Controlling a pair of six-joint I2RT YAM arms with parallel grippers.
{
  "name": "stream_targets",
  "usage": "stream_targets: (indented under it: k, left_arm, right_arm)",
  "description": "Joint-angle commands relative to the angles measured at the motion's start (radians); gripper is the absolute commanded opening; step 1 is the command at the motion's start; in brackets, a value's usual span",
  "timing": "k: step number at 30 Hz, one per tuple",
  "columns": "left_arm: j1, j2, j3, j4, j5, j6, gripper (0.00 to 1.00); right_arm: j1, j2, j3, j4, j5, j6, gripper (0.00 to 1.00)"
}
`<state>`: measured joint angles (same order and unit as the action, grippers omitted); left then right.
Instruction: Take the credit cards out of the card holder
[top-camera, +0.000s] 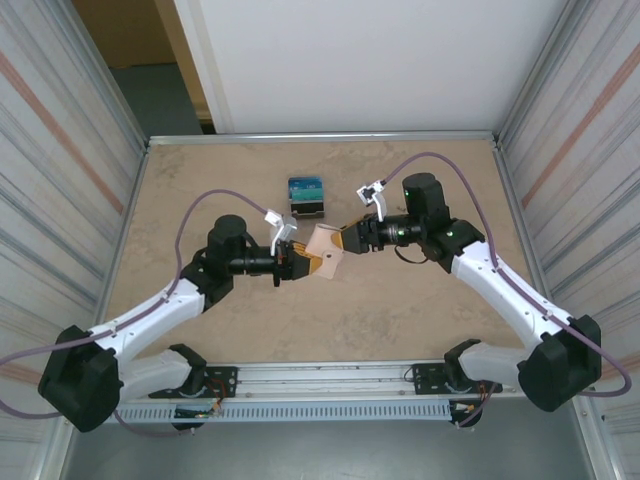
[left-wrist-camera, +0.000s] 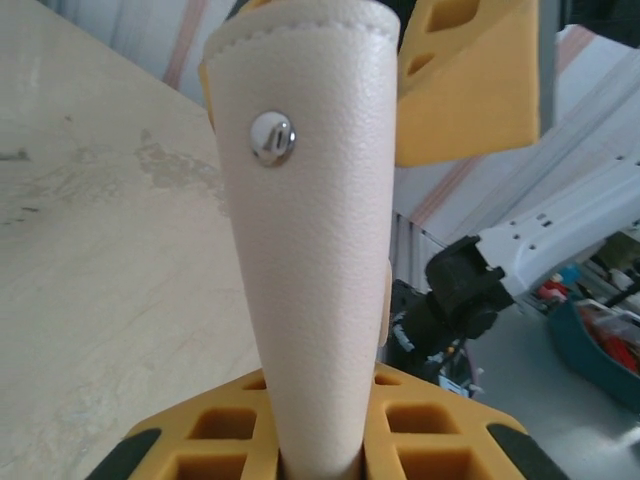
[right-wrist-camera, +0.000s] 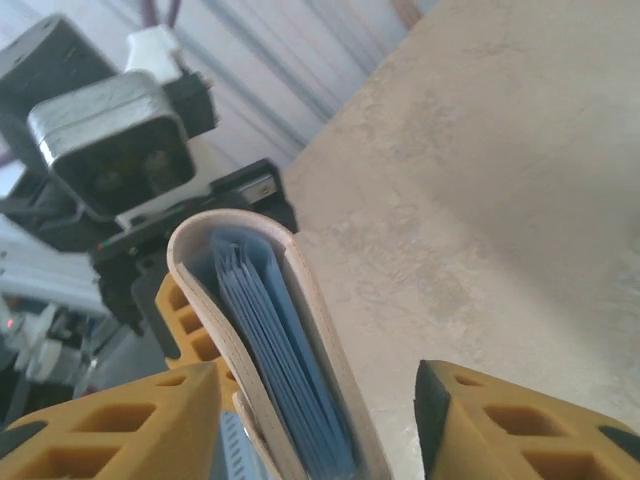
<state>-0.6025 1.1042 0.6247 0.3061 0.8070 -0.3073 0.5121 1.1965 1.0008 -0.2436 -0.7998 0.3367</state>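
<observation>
Card holder (top-camera: 326, 250) shows in the top view near the middle of the frame. It is tan, and it sits between the two grippers. The left gripper (top-camera: 297, 262) comes at it from the left and is shut on its lower left edge. The right gripper (top-camera: 347, 240) is at its right edge. The credit cards (top-camera: 306, 195) lie in a small pile on the surface (top-camera: 200, 180), just above the card holder in the frame and apart from it. The pile looks blue, teal and dark.

In the left wrist view, the card holder (left-wrist-camera: 320, 260) stands up tall in the middle of the frame. It looks pale and creamy, with a round silver snap (left-wrist-camera: 271, 138) near its top. Its bottom end goes down between the yellow fingers of the left gripper (left-wrist-camera: 320, 445), which pinch it. At the top right is one of the right gripper's fingers (left-wrist-camera: 470, 90), also yellow. The surface (left-wrist-camera: 80, 250) fills the left side.

In the right wrist view, the card holder (right-wrist-camera: 200, 290) is seen from its edge. It is folded over, with a stack of thin blue leaves (right-wrist-camera: 280, 360) inside. It stands low in the frame, between the fingers of the right gripper (right-wrist-camera: 320, 425). This gripper is open: there is a clear gap between the card holder and the finger on the right. Behind the card holder, at the left, is one of the left gripper's fingers (right-wrist-camera: 178, 312). The surface (right-wrist-camera: 500, 180) fills the upper right.
</observation>
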Motion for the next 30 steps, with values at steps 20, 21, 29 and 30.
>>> stream_targets:
  k: [20, 21, 29, 30]
  left_arm:
    - [-0.002, -0.056, -0.054, 0.037, -0.478, 0.016, 0.15]
    - [-0.002, -0.056, -0.055, 0.039, -0.476, 0.016, 0.15]
    - [-0.002, -0.062, -0.064, 0.044, -0.486, 0.004, 0.15]
    - [-0.002, -0.062, -0.065, 0.043, -0.489, 0.003, 0.15]
  right_arm:
    - [0.325, 0.075, 0.086, -0.001, 0.797, 0.335, 0.48]
    - [0.328, 0.084, 0.089, 0.005, 0.797, 0.337, 0.47]
    - [0.333, 0.150, 0.134, 0.044, 0.764, 0.346, 0.41]
    - [0.336, 0.156, 0.138, 0.051, 0.757, 0.346, 0.40]
